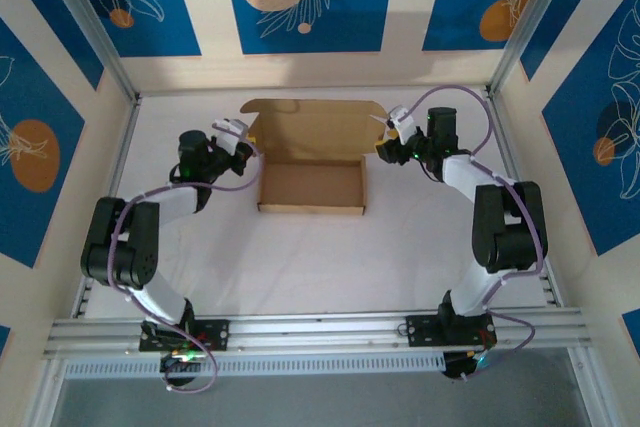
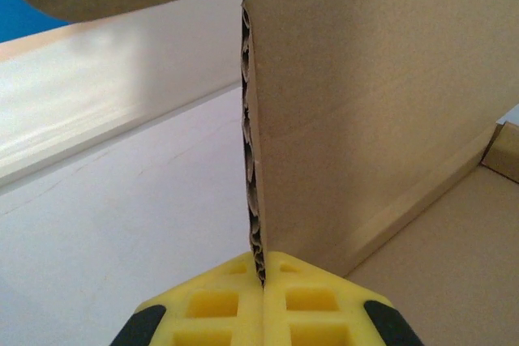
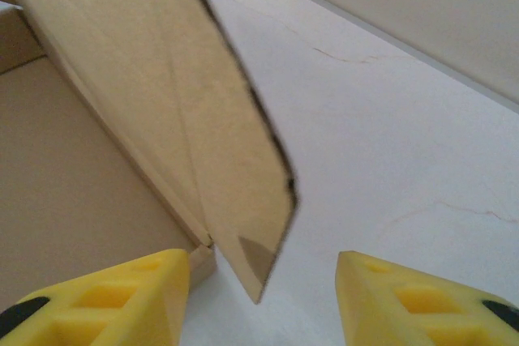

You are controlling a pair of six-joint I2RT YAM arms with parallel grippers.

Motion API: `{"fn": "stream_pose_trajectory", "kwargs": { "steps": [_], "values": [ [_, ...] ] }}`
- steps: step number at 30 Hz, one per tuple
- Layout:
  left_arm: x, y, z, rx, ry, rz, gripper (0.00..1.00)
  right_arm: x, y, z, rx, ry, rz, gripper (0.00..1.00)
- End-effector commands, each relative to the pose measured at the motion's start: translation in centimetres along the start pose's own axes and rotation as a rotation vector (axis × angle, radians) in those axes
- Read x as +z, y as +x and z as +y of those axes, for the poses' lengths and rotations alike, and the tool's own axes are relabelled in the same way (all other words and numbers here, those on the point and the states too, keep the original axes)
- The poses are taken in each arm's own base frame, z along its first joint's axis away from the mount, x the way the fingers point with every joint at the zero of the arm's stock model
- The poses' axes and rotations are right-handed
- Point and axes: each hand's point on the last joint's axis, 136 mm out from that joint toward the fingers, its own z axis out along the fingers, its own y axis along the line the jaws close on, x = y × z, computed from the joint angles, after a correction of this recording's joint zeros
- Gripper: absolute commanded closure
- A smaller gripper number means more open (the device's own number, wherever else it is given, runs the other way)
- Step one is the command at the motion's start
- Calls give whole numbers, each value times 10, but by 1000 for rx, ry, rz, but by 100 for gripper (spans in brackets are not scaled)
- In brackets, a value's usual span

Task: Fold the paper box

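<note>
My left gripper (image 2: 263, 285) pinches the paper box (image 2: 373, 103) by its raw wall edge. My right gripper (image 3: 263, 277) stands spread about a flap corner (image 3: 243, 200), with table (image 3: 405, 135) beyond.

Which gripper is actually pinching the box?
The left gripper: its jaws are shut on the edge of the box side flap. The right gripper is open, with its flap loose between.

Bright, soft, even lighting, faint shadows only. Sharp enough from above; blurry, smeared box (image 3: 203, 119) edge up close.
</note>
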Motion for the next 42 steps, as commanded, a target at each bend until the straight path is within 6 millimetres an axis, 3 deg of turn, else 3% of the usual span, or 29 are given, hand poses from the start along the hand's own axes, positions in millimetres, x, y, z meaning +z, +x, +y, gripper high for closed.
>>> {"fn": "stream_pose_trajectory", "kwargs": {
  "steps": [1, 7, 12, 15, 20, 25, 27, 32, 36, 42],
  "values": [
    [4, -9, 1, 28, 25, -26, 100, 9, -27, 12, -62, -79, -75, 50],
    [4, -8, 1, 21, 26, -29, 100, 25, -30, 5, -63, -38, -57, 57],
    [4, -9, 1, 32, 31, -24, 100, 29, -31, 14, -84, -47, -53, 68],
    [2, -8, 4, 32, 17, -21, 100, 23, -29, 2, -79, 4, -59, 70],
    [0, -9, 6, 32, 19, -24, 100, 16, -26, -35, -64, 130, -37, 55],
    [0, -9, 5, 30, 28, -31, 100, 24, -26, -54, -76, 189, -17, 49],
    [-1, -8, 5, 31, 30, -31, 100, 27, -28, -52, -76, 159, -28, 48],
    [0, -9, 9, 24, 25, -28, 100, 31, -36, -13, -81, -65, -80, 49],
    [0, -11, 12, 14, 14, -33, 100, 32, -38, 1, -74, -128, -90, 52],
    [1, -12, 14, -16, 6, -40, 100, 31, -42, 9, -72, -123, -81, 73]
  ]
}}
